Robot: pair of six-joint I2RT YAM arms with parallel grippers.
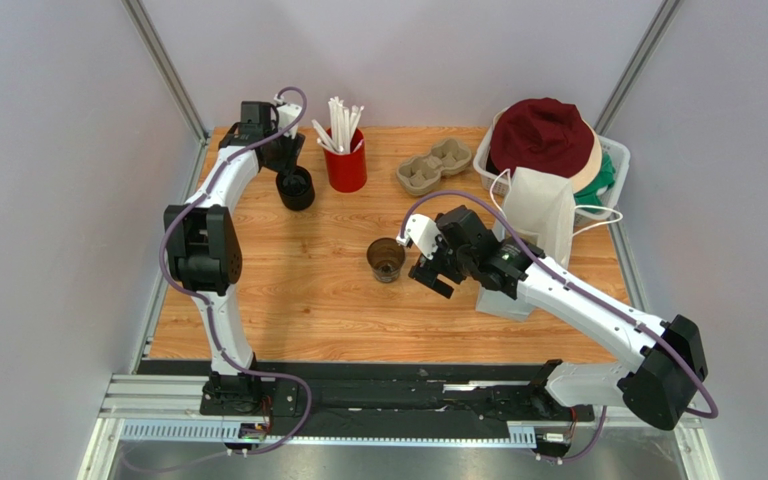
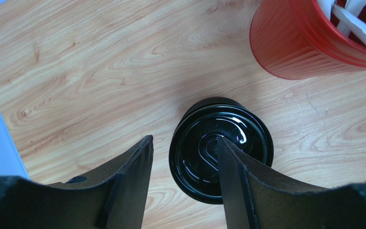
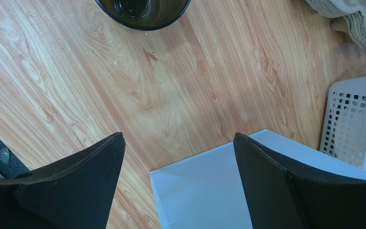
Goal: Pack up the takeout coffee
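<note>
While hovering left gripper [image 2: 184, 142] over black round piece [image 2: 239, 128], holds jaws apart, empty. Holds right gripper [image 3: 179, 138] spread wide beside brown cup [image 1: 386, 260].

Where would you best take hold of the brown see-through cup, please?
Take the cup by its side wall, below the rim, coming level from its right, where the open right hand is. It stands upright without a lid, so the round wall offers opposite faces; the thin rim would probably buckle.

The takeout coffee [image 1: 386, 260] is noted as a small brown see-through cup, dark inside. It is set upright, uncovered, near the middle of the wooden tabletop [image 1: 288, 290].
</note>
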